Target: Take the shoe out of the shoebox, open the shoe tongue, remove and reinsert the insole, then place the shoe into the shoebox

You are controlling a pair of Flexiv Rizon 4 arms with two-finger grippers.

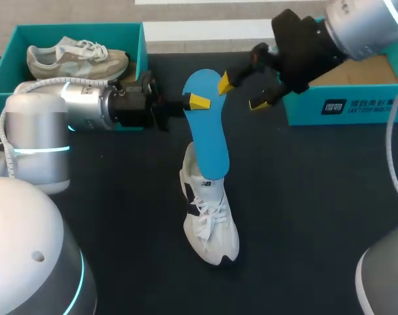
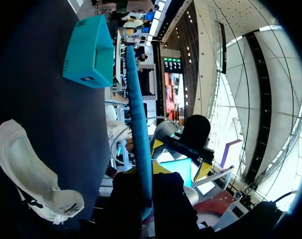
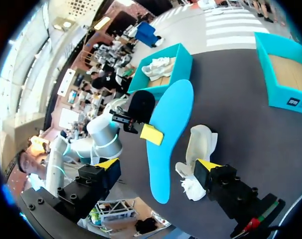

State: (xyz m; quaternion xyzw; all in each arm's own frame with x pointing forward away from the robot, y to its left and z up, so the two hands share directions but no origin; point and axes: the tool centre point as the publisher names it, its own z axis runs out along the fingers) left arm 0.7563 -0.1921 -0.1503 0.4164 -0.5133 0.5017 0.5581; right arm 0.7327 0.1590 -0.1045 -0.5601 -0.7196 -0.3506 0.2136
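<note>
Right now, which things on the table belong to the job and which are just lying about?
Job: blue insole in left gripper; white sneaker; empty shoebox.
Lying about: beige sneaker; second shoebox holding it.

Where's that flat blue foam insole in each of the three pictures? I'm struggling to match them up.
Head view: the blue insole is mid-table, the left gripper pinching its edge, its lower end at the white sneaker.
Left wrist view: the insole is edge-on, running out from between that gripper's fingers.
Right wrist view: its broad face lies ahead of the open right gripper.
Shared landmark: the white sneaker beside it.
</note>
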